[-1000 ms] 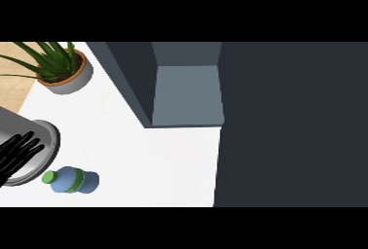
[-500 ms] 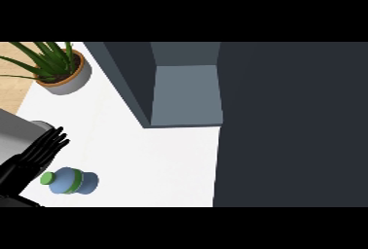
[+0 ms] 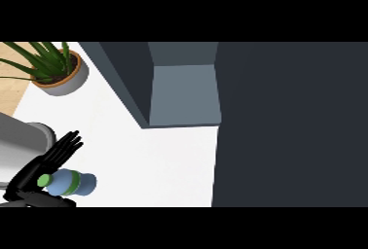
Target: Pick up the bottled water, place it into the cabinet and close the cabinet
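left hand [image 3: 52, 156] at lower-left of head view, open: fingers straight, pointing up-right, thumb spread out below, nothing gripped yet. bottled water [image 3: 72, 183] sits on white counter [image 3: 165, 160] right in the gap btw fingers and thumb, touching or just beside the palm, can't tell which. bottle's long axis looks approx left-right in view, green cap toward the palm, blue body pointing away to the right. r hand not visible, so left is the only one near. next move prob just needs fingers to curl round the body. cabinet [image 3: 183, 92] lies up and to the right, well apart from bottle; open compartment shows nothing inside. potted plant [image 3: 56, 73] at top left, out of the way.
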Action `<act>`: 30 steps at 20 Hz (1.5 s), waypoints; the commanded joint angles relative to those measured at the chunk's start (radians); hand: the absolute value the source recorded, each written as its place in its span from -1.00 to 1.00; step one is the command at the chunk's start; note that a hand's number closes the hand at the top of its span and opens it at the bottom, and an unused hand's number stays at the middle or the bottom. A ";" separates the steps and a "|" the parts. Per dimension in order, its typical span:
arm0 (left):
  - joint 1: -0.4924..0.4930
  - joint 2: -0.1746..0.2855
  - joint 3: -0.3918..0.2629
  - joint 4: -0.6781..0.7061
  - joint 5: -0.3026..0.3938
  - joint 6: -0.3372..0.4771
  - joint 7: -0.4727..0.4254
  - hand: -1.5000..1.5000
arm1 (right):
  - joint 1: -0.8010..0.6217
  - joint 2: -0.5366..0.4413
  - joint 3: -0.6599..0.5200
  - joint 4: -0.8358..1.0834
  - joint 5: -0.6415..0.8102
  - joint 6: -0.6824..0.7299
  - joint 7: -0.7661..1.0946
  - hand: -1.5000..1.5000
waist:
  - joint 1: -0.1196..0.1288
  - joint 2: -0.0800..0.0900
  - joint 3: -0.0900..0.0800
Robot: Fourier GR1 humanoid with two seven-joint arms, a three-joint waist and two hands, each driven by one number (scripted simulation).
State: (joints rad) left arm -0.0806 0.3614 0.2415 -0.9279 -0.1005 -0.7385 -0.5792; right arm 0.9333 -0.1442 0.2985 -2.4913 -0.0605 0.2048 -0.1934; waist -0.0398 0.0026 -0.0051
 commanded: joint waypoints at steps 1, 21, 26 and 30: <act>-0.025 0.002 -0.074 0.103 -0.022 -0.158 -0.153 -1.00 | 0.022 -0.022 -0.019 -0.101 -0.053 0.007 0.042 -1.00 | 0.001 0.003 0.000; -0.121 -0.068 -0.173 0.388 0.078 -0.132 -0.271 1.00 | 0.099 -0.025 0.033 -0.080 -0.010 0.019 -0.045 -1.00 | -0.002 0.003 -0.001; -0.138 -0.161 -0.142 0.377 0.131 0.047 -0.270 1.00 | 0.087 -0.002 0.059 -0.043 0.037 -0.004 -0.066 -1.00 | 0.013 -0.001 0.001; -0.076 -0.304 -0.015 0.333 0.242 0.350 -0.276 1.00 | 0.112 -0.012 0.015 -0.051 0.000 -0.005 -0.074 -1.00 | 0.039 -0.008 0.003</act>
State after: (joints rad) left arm -0.1866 0.2204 0.1624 -0.5899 0.0685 -0.5062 -0.7624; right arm 1.0240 -0.1569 0.3188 -2.4808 -0.0404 0.2076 -0.2847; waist -0.0156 -0.0048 0.0088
